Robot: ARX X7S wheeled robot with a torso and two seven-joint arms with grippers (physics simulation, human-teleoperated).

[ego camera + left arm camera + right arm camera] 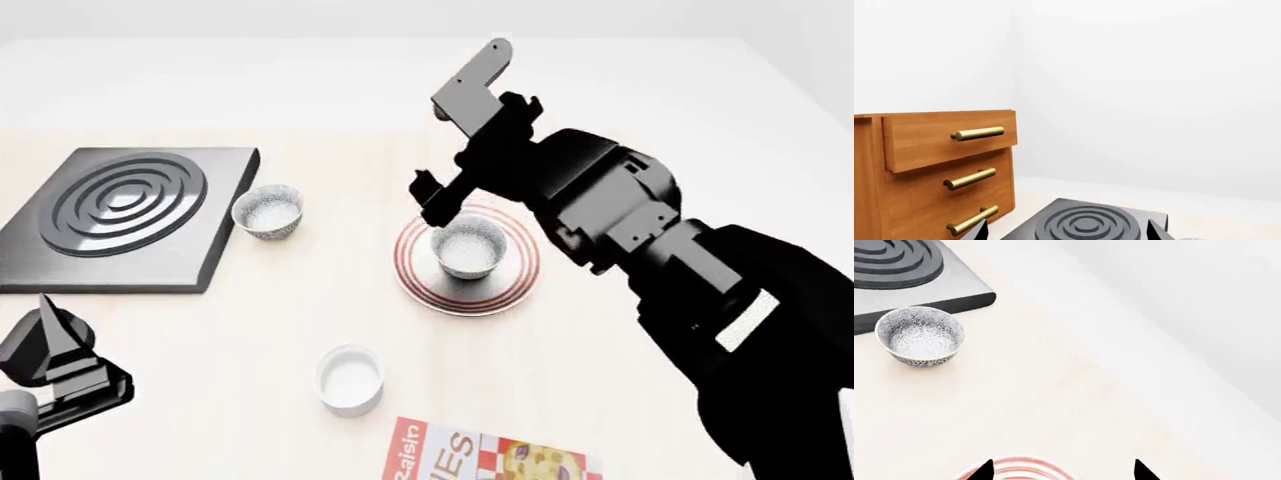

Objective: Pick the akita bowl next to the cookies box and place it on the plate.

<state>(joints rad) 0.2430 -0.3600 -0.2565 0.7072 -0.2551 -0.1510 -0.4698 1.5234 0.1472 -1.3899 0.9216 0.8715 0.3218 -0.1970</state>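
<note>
1. Nearest, at the near edge of the head view, lies the cookies box (487, 458), flat on the pale table (641, 400). Just beyond it, to the left, stands a plain white cup (350, 378).
2. At the near left the left gripper (54, 345) rests low, well apart from everything in play. Its two fingertips show spread in its own wrist view with nothing between them.
3. In the middle, the akita bowl (470, 247) sits upright on the plate (514, 285), roughly centred inside the red rings.
4. The right gripper (441, 200) hangs just above the bowl's far-left rim. Its tips are parted and hold nothing; the wrist view shows only the plate's rim (1017, 469) between them, so the bowl lies beneath and nearward of the jaws.
5. I judge the placing done; the coming move is a straight lift clear of the bowl.
6. Farther left stands the second speckled bowl (268, 211), beside the grey burner slab (127, 215).
</note>
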